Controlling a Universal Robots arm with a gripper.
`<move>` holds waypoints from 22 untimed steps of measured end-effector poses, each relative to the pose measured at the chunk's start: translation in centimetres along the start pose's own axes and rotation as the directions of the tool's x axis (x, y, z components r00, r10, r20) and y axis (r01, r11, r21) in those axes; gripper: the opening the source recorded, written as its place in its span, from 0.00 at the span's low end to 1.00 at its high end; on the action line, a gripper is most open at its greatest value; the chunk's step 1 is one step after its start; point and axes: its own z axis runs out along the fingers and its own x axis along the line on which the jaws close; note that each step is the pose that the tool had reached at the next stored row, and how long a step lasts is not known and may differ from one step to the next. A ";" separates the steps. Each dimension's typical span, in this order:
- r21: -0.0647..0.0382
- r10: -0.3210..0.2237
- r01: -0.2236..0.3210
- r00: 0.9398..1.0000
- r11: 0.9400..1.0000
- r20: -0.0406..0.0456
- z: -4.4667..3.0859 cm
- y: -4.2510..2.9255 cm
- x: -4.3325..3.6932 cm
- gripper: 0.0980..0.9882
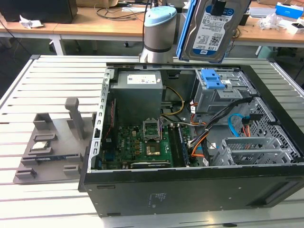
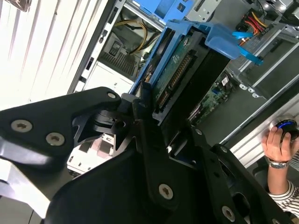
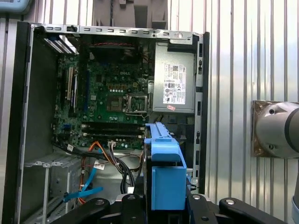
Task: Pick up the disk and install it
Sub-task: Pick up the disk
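1. One disk (image 1: 207, 28) hangs in the air, label showing, over the far end of the open computer case (image 1: 190, 190), toward the exterior view's right.
2. End effector (image 2: 161, 122) pinches the disk at one end.

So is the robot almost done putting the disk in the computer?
About halfway. Picking up looks done: the disk hangs in the air above the open computer case. The fingers grip its flat faces. Installing is left: the disk is not inside the case yet.
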 end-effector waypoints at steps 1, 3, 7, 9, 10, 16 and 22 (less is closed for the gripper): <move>0.000 0.000 0.000 1.000 1.000 0.000 0.00 0.01 0.12 0.30; 0.000 0.000 0.000 1.000 1.000 0.000 -0.01 0.02 0.50 0.30; 0.000 0.000 0.000 1.000 1.000 0.000 -0.01 0.05 1.25 0.30; 0.000 0.000 0.000 1.000 1.000 0.000 -0.01 0.06 1.67 0.30; 0.000 0.000 0.000 1.000 1.000 0.000 -0.01 0.07 2.00 0.30; 0.000 0.000 0.000 1.000 1.000 0.000 -0.01 0.11 3.17 0.30; 0.000 0.000 0.000 1.000 1.000 0.000 -0.01 0.15 4.19 0.30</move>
